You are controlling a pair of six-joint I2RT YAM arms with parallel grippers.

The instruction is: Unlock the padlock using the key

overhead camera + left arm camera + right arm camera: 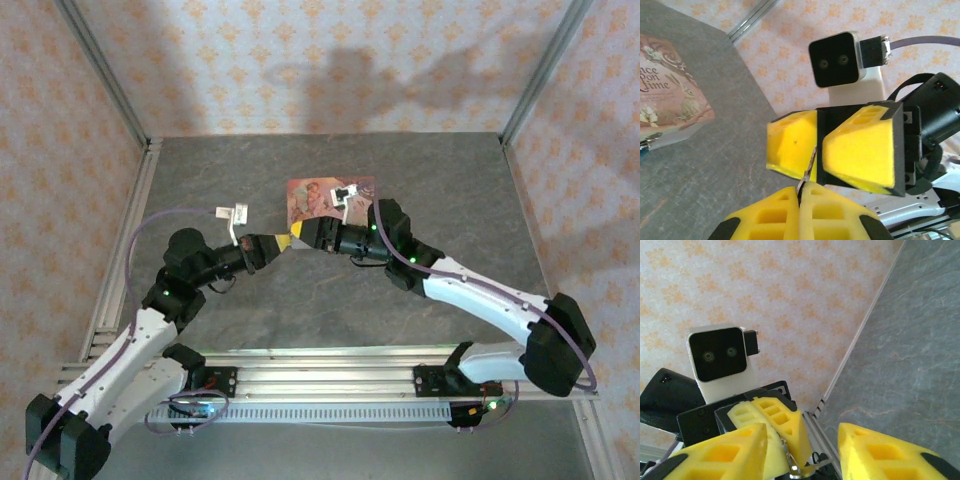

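Note:
My left gripper (801, 190) is shut on the key (809, 166), a thin silvery blade sticking up from between its yellow pads. My right gripper (802, 455) faces it fingertip to fingertip and is open, and the key's (787, 452) tip sits in the gap between its fingers (792, 145). The two grippers meet above the middle of the table (296, 240), just in front of the pink tin box (320, 198). The padlock (647, 145) peeks in at the left edge of the left wrist view, by the box's side. It is mostly cut off, with a bit of metal and blue showing.
The pink box (667, 90) lies flat on the grey table (440, 180). The right arm's wrist camera (837, 57) hangs close above the grippers. Metal frame posts and patterned walls (300, 60) bound the table on three sides.

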